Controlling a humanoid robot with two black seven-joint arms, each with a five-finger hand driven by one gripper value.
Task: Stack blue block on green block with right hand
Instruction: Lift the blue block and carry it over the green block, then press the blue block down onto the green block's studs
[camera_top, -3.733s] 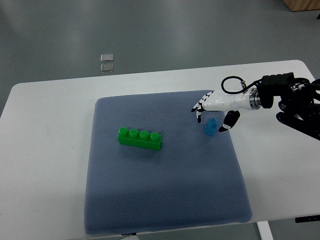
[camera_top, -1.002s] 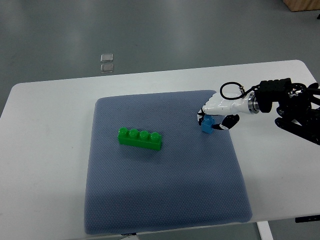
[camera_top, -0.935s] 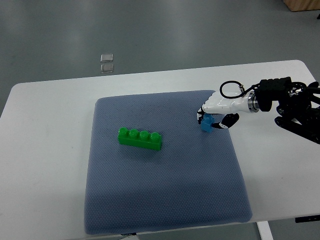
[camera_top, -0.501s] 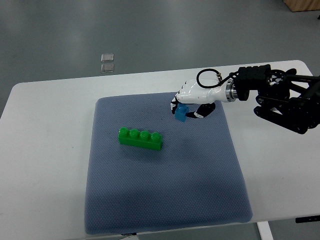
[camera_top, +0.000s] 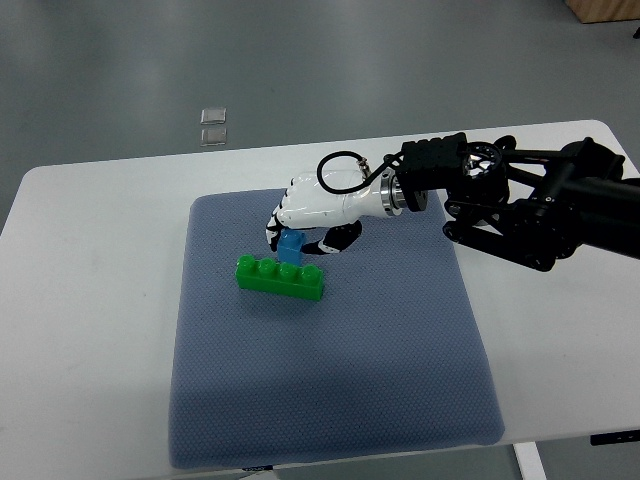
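Observation:
A long green block (camera_top: 280, 279) with a row of studs lies on the blue-grey mat (camera_top: 330, 380), left of its middle. My right hand (camera_top: 297, 240), white with black fingertips, reaches in from the right and is shut on a small blue block (camera_top: 290, 245). The blue block hangs right over the green block's middle studs; I cannot tell whether the two touch. The left arm is out of view.
The mat covers about half of a white table (camera_top: 90, 300). My black right forearm (camera_top: 520, 200) stretches across the table's right side. Two small clear squares (camera_top: 213, 124) lie on the grey floor beyond the table's far edge.
My right hand closed on the blue block at the mat's right side, lifted it and carried it left across the mat to just above the green block.

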